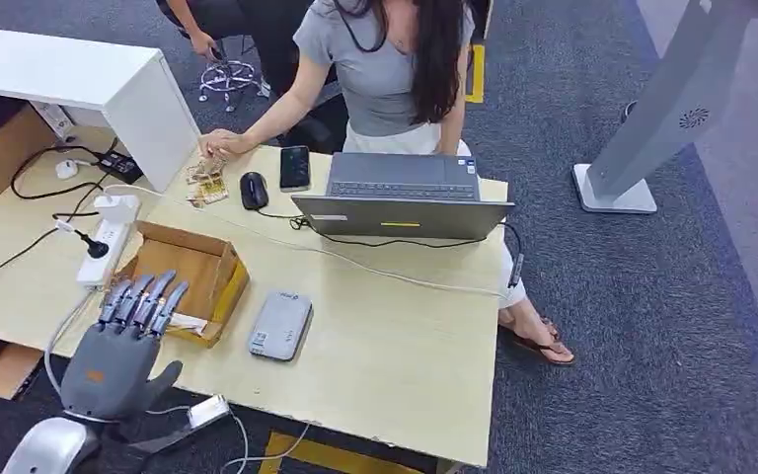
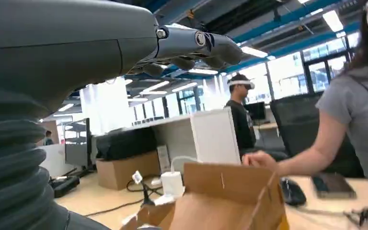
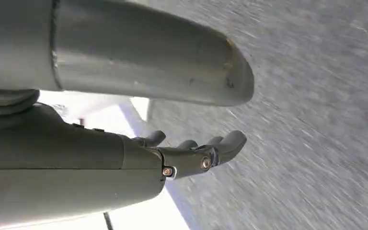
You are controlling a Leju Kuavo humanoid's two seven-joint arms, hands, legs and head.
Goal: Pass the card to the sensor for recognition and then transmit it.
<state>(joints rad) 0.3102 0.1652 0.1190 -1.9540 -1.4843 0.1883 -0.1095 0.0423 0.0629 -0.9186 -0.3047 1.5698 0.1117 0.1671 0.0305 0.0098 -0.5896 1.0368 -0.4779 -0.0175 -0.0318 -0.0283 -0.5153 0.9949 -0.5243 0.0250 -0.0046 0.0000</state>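
Grey sensor on table just right of empty, spread-fingered left hand; right hand likewise empty.

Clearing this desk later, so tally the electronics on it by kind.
Laptop: 1
Phone: 1
Mouse: 1
Grey sensor box: 1
Power strip: 1
Total: 5

Office workspace. Wooden desk held an open laptop, mouse and power strip, with grey carpet at right. Left wrist view showed ceiling light strips and big windows.
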